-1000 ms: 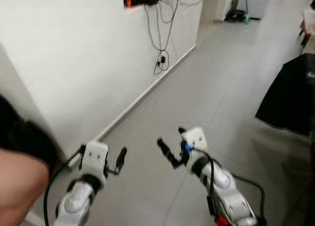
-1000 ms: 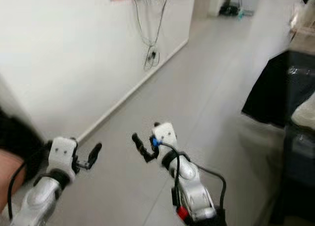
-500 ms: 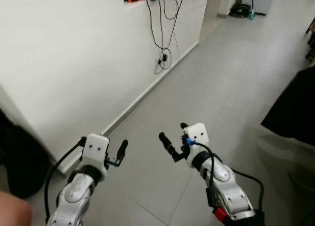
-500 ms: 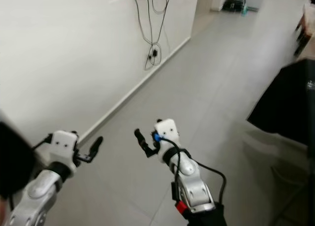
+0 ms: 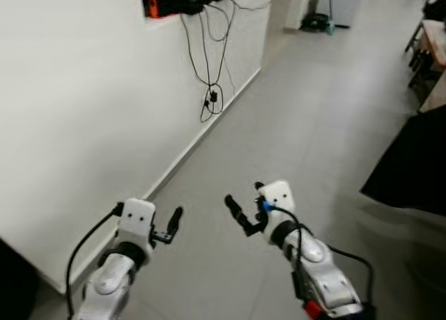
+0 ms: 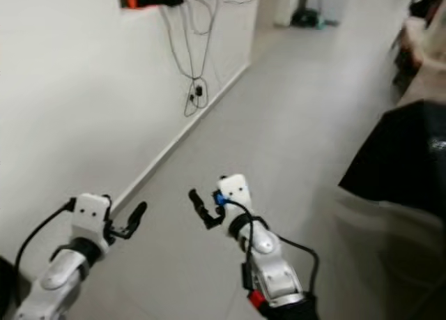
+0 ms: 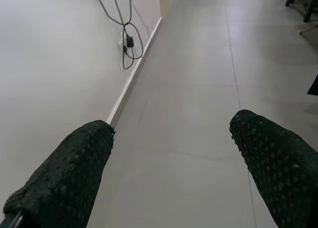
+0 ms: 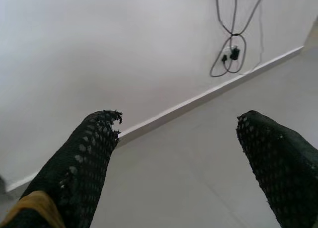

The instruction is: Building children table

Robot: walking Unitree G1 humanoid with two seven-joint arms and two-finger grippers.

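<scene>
No table parts are in sight. Both arms are held out low over the grey tiled floor (image 5: pixel 327 111). My left gripper (image 5: pixel 173 222) is open and holds nothing; in the left wrist view its two black fingers (image 7: pixel 64 183) stand wide apart over the floor beside the white wall (image 7: pixel 54 54). My right gripper (image 5: pixel 244 195) is open too, with nothing between its fingers (image 8: pixel 84 158), and it faces the wall's baseboard (image 8: pixel 208 91).
A white wall (image 5: pixel 77 90) runs along the left, with black cables (image 5: pixel 209 90) hanging from an orange device (image 5: pixel 162 1). A black draped object (image 5: pixel 411 166) stands at the right, wooden furniture (image 5: pixel 425 34) beyond it. A dark shape (image 5: pixel 10 288) sits at the lower left.
The camera has swung, so the wall and the cables sit differently in the picture. The arm and dark shape at the left edge have slid almost out of view. Both grippers stay open.
</scene>
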